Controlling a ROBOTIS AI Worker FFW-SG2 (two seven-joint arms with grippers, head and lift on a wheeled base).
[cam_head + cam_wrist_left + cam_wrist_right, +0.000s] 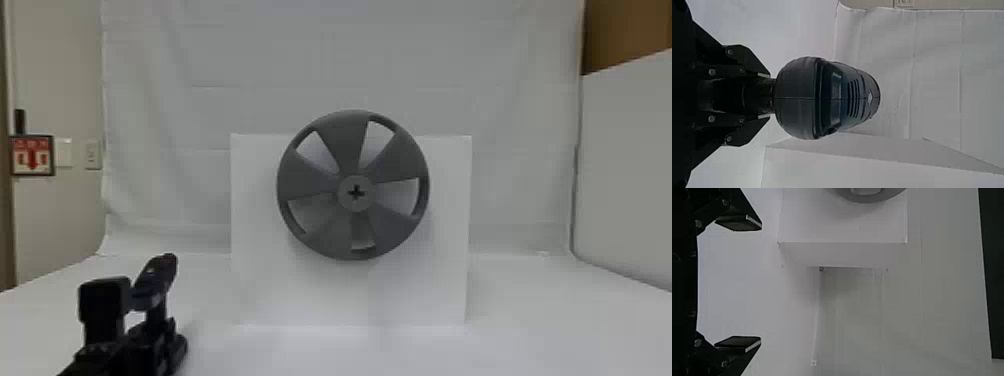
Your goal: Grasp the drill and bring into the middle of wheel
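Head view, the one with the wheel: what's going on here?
The left pincer grips a black, rounded drill by its handle. The drill is off to the left of the grey, round, spoked wheel, not yet at its middle. The right pincer is open and holds nothing.

My right gripper (760, 283) is black, with flat, angular fingers (738, 224) edged in pale grey; small round greyish screws (698, 224) dot its dark linkages (711, 214).
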